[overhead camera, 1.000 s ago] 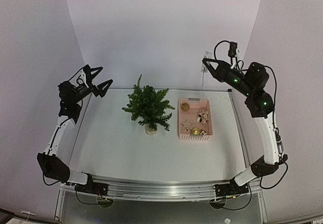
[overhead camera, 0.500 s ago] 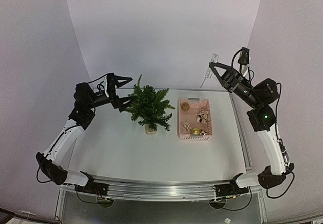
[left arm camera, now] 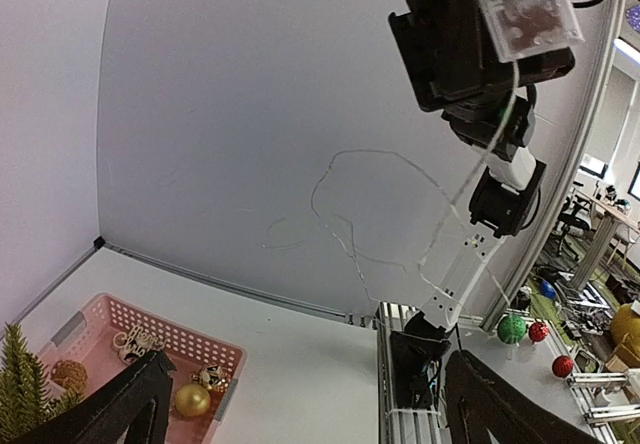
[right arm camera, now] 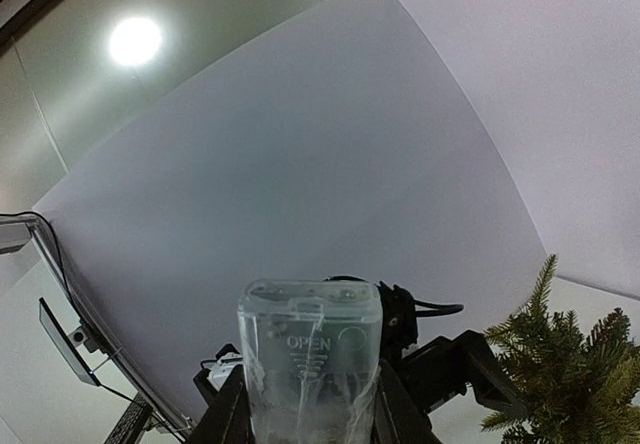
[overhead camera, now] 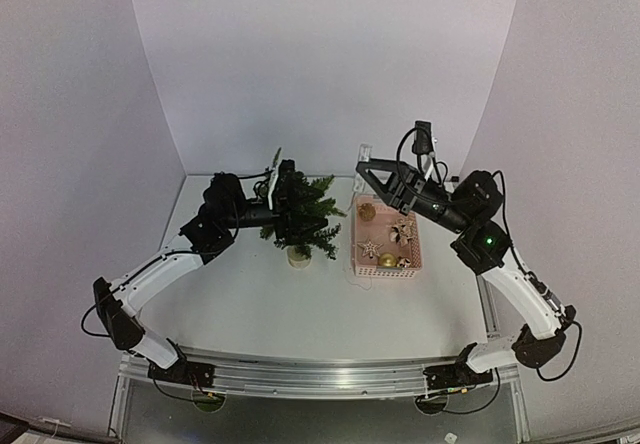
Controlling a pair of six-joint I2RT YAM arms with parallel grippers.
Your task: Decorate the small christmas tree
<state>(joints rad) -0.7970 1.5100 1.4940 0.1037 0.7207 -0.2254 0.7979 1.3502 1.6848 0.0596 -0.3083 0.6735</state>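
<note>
Now right hand [right arm camera: 308,409] grips a clear box [right arm camera: 310,344]; left hand [left arm camera: 305,404] gapes wide.

The left tool [left arm camera: 307,364] gapes wide near a pink basket [left arm camera: 165,334] of ornaments.

pink basket [overhead camera: 386,236] on white table [overhead camera: 250,294] | gold ball [overhead camera: 387,260], star [overhead camera: 369,248] inside | clear box [right arm camera: 310,364] marked OPEN
</note>
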